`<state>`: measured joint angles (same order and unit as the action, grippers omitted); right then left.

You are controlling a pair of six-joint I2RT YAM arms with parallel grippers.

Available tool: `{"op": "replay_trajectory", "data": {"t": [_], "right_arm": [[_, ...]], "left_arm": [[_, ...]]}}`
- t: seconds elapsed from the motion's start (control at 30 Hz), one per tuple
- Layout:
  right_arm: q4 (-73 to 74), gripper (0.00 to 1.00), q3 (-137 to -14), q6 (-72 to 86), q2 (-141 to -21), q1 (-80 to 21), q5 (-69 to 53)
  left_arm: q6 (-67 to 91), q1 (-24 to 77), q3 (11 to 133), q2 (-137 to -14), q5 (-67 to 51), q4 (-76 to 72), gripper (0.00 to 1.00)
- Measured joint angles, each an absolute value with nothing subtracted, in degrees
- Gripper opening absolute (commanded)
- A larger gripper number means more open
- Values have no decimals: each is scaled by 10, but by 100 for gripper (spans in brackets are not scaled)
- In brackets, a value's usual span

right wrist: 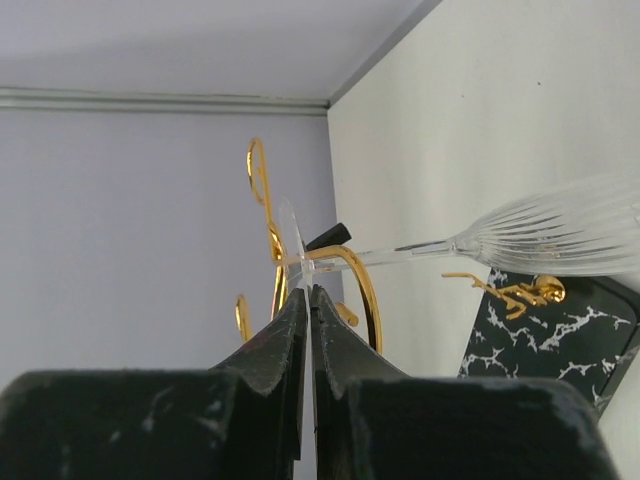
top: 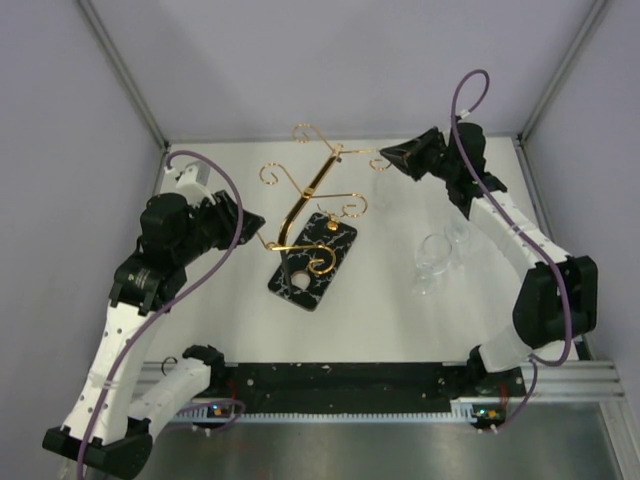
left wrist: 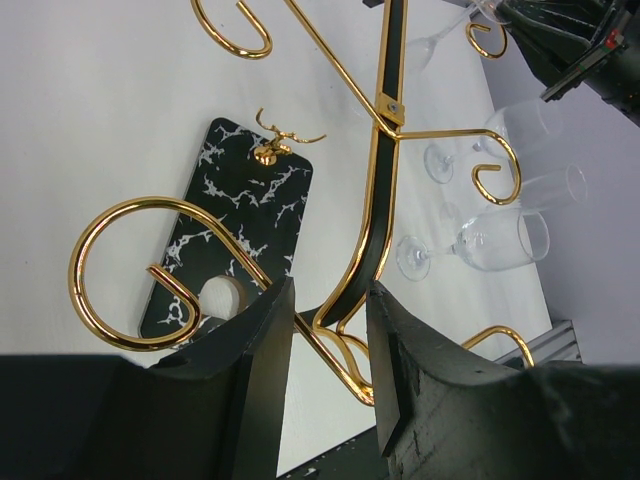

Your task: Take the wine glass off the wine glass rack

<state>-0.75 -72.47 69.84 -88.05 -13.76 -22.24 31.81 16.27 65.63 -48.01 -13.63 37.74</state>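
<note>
The wine glass rack (top: 298, 205) is a gold wire stand on a black marbled base (top: 312, 262) at the table's middle. My right gripper (top: 386, 158) is at its far right arm. In the right wrist view this gripper (right wrist: 308, 295) is shut on the thin foot of a clear ribbed wine glass (right wrist: 560, 235). The glass stem lies across a gold curled arm (right wrist: 366, 290). My left gripper (top: 254, 228) is at the rack's left side. In the left wrist view its fingers (left wrist: 262, 345) are part open by a gold scroll arm (left wrist: 345, 345) low on the stand.
Clear glasses (top: 438, 256) lie on the table right of the rack; they also show in the left wrist view (left wrist: 495, 242). Grey walls enclose the table on three sides. A black rail (top: 340, 385) runs along the near edge.
</note>
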Motion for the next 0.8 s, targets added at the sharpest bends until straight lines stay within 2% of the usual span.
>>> {"op": "replay_trajectory", "data": {"t": [0.53, 0.8], "right_arm": [[-38, 0, -766, 712, -901, -178, -289], [-30, 0, -723, 710, -870, -180, -305]], "left_arm": [[318, 163, 656, -471, -137, 382, 41], [318, 163, 656, -467, -139, 384, 45]]}}
